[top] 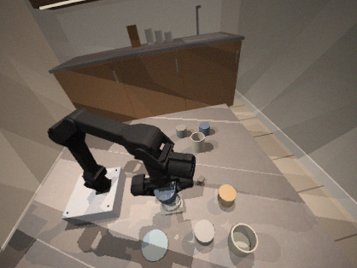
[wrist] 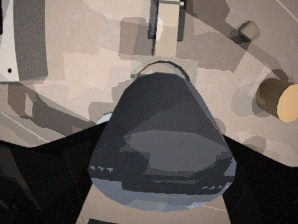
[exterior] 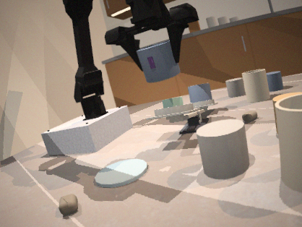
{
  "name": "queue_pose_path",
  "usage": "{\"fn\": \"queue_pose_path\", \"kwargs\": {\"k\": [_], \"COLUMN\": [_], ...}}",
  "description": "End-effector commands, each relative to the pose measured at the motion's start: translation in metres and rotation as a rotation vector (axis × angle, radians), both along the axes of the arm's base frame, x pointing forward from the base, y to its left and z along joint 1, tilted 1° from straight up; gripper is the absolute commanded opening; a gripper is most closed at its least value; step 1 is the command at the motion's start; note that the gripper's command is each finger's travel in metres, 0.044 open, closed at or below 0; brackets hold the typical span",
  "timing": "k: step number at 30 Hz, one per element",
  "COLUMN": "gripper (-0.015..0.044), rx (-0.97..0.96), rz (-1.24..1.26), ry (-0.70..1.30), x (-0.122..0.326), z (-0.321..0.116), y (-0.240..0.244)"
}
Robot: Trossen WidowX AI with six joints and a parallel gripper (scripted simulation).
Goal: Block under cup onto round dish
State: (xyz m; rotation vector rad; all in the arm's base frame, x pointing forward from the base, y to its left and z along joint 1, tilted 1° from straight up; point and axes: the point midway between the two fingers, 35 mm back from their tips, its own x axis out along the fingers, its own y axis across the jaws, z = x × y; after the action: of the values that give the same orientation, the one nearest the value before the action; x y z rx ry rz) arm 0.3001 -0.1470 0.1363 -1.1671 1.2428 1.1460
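Observation:
My gripper (top: 165, 190) (exterior: 160, 64) (wrist: 160, 131) is shut on a blue cup with a small purple mark. The held cup (top: 166, 197) (exterior: 153, 72) (wrist: 161, 187) hangs, slightly tilted, above the near end of the balance (top: 177, 211) (exterior: 194, 120) (wrist: 168, 32). A pale green block (exterior: 173, 102) sits uncovered inside the ring at that end; the held cup hides it in the wrist view. The other blue cup (exterior: 199, 92) stands upright on the far end. The round pale dish (top: 155, 245) (exterior: 122, 173) (wrist: 104, 119) lies flat, with nothing on it.
A grey cylinder (top: 204, 231) (exterior: 224, 152), a hollow beige cup (top: 243, 252) (exterior: 292, 152) and an orange cylinder (top: 226, 194) (wrist: 288, 102) stand right of the dish. Small brown stones (exterior: 249, 116) (exterior: 68, 204) lie about. Three vessels stand behind, including a tall beige one (top: 197, 145) (exterior: 256, 87).

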Motion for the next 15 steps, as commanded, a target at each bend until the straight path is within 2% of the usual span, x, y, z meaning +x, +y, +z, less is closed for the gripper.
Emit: {"fn": "queue_pose_path", "kwargs": {"k": [1, 15], "gripper": [0.0, 0.0], "rx": [0.0, 0.002], "rz": [0.0, -0.002], "ry": [-0.001, -0.003], "x": [0.0, -0.006], "z": [0.0, -0.005], "y": [0.0, -0.011]}}
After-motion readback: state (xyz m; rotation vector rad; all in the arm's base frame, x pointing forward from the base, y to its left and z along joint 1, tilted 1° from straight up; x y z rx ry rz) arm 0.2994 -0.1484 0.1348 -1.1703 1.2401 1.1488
